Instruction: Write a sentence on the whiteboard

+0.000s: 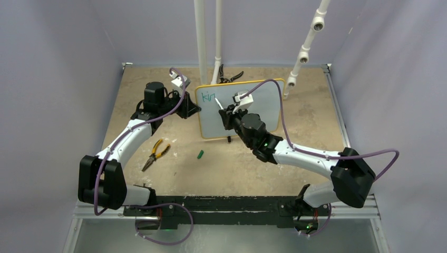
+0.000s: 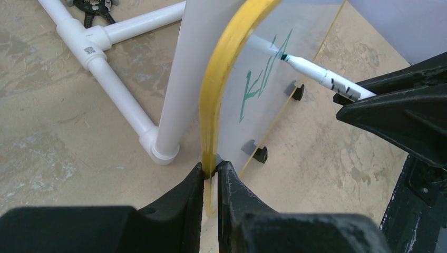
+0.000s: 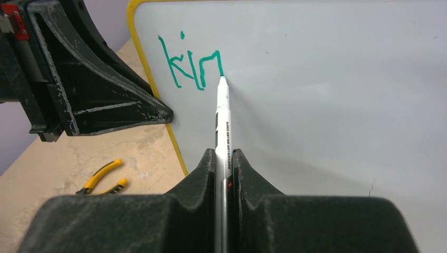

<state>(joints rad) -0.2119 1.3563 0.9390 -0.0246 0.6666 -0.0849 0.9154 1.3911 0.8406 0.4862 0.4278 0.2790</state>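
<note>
While the board (image 1: 263,105) stands upright near the tabletop's far edge, the left gripper (image 2: 211,168) pinches its yellow left rim, jaws pressed tight on the frame. Over on the right, the right gripper (image 3: 224,153) has its jaws clamped on a marker (image 3: 223,116), tip touching the board just under the last stroke of the teal lettering (image 3: 190,66), "kin", in the board's upper left corner. Pliers (image 1: 155,153) lie toward the left edge, with a green cap (image 1: 200,155) near them.
</note>
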